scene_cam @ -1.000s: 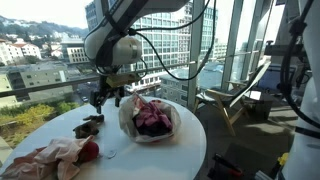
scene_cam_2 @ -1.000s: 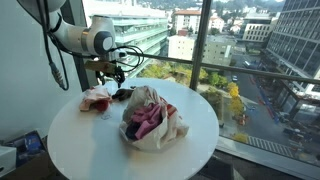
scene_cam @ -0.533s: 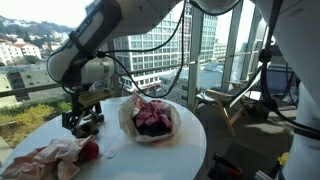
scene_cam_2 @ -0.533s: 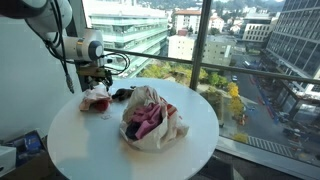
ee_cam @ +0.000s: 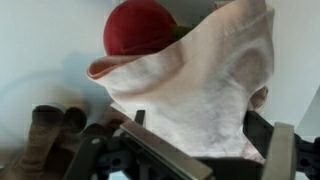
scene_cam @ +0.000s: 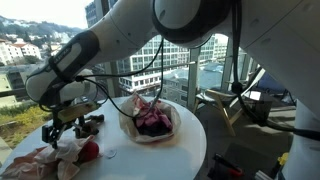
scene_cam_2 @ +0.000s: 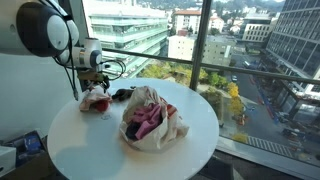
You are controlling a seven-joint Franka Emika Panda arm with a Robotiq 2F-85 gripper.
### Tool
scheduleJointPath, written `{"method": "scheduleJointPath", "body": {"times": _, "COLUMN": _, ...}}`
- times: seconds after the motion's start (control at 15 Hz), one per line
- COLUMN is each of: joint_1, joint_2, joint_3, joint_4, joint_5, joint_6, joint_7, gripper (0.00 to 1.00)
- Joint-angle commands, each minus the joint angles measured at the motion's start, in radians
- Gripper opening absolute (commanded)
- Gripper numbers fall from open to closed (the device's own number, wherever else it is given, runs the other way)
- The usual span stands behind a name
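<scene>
Pale cloth [ee_cam: 205, 85] lies crumpled near the table's [scene_cam: 175, 155] edge, touching a red cloth [ee_cam: 140, 28]. The wrist view shows my gripper [ee_cam: 200, 140] spread wide, fingers either side of it, not closed — the exterior views add the bag of clothes [scene_cam: 150, 118] nearby.

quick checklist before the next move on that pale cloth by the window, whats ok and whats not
1. The tool is over the pale pink cloth: ok, the wrist view shows the cloth between the fingers.
2. The jaws are open: ok, they stand wide apart.
3. The fingers touch the cloth: cannot tell.
4. The red thing is apart from the cloth: not ok, it lies against the cloth's far edge and is partly covered.
5. The dark item is out of the grasp: ok, it lies outside one finger, though close to it.
6. The bundle of clothes is away from the tool: ok, it sits well apart.
</scene>
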Motion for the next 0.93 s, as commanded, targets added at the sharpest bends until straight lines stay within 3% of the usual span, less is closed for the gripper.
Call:
{"method": "scheduleJointPath", "body": {"times": 0.0, "joint_1": 0.006, "joint_2": 0.124, "joint_3": 0.01, "joint_4": 0.174, "joint_5": 0.023, "joint_6": -0.028, "joint_7": 0.019, "gripper": 1.0}}
{"method": "scheduleJointPath", "body": {"times": 0.33, "joint_1": 0.009, "joint_2": 0.208, "joint_3": 0.022, "joint_4": 0.251, "joint_5": 0.044, "joint_6": -0.027, "joint_7": 0.015, "gripper": 1.0}}
{"method": "scheduleJointPath", "body": {"times": 0.4, "joint_1": 0.01, "joint_2": 0.215, "joint_3": 0.024, "joint_4": 0.258, "joint_5": 0.045, "joint_6": -0.036, "joint_7": 0.013, "gripper": 0.75}}
{"method": "scheduleJointPath", "body": {"times": 0.53, "joint_1": 0.011, "joint_2": 0.22, "joint_3": 0.027, "joint_4": 0.265, "joint_5": 0.045, "joint_6": -0.045, "joint_7": 0.01, "gripper": 0.66}}
{"method": "scheduleJointPath", "body": {"times": 0.87, "joint_1": 0.001, "joint_2": 0.187, "joint_3": 0.027, "joint_4": 0.242, "joint_5": 0.048, "joint_6": -0.07, "joint_7": 0.01, "gripper": 0.27}}
